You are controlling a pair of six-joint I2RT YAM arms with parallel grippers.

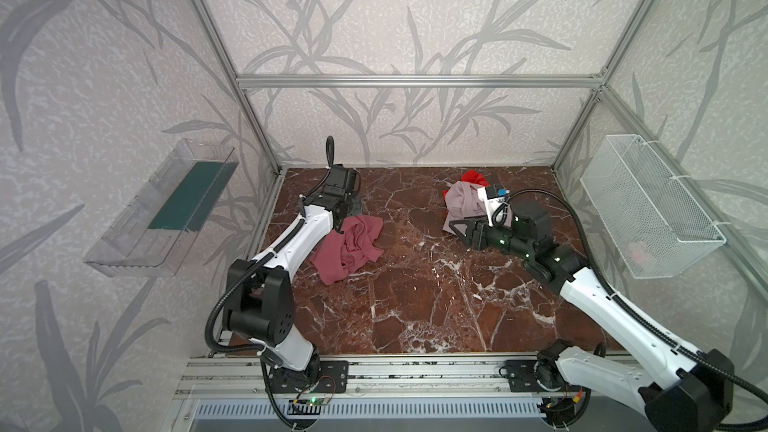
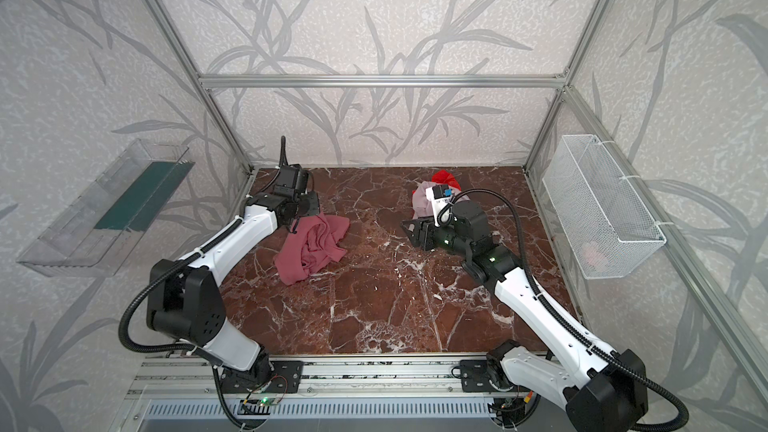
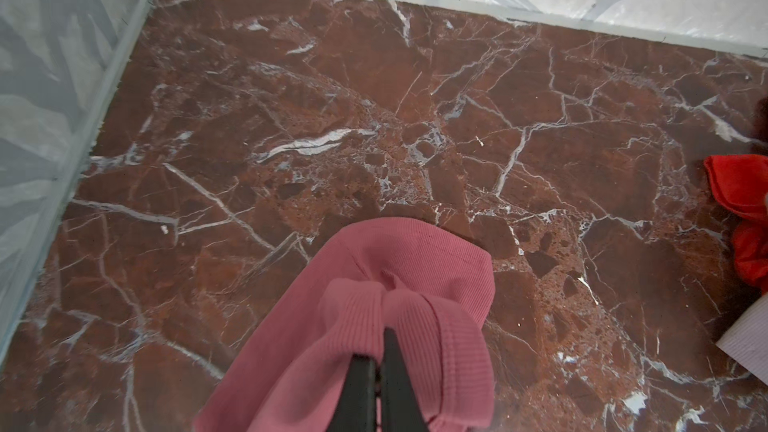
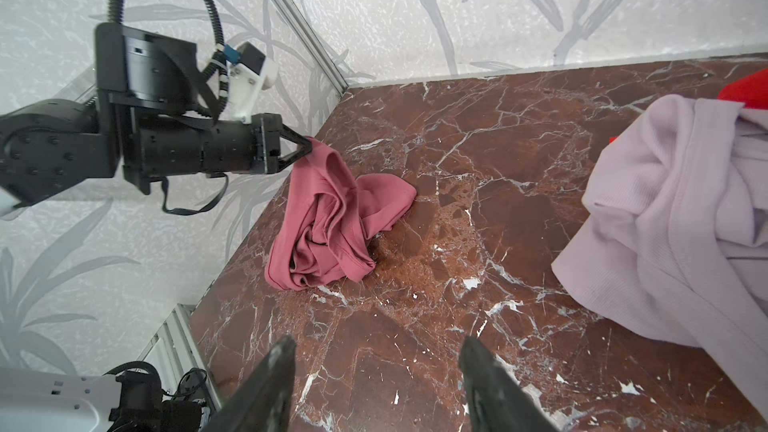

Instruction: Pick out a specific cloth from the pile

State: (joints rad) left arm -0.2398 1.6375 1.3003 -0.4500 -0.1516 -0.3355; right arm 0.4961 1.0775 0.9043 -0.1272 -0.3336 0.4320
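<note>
A: Okay, left gripper [image 3: 384,336]?
B: Jaws pinched tight on the dusty rose cloth [image 3: 415,284]. The left wrist view shows ribbed fabric folded over the fingers; the top views don't show that.

A: Where's the cloth?
B: On the left side of the marble tabletop [image 1: 415,305], well apart from the pile [image 1: 463,201]. The right wrist view shows one corner raised in the left gripper [image 4: 309,147] and the rest bunched on the marble.

A: Right gripper [image 4: 376,347]?
B: Jaws wide, nothing between them, bare marble below. It's just beside the lilac cloth [image 4: 665,209].

A: And the pile?
B: Back right. The lilac cloth lies in front and the red cloth [image 1: 476,177] behind. In both top views the right wrist camera hides part of it.
</note>
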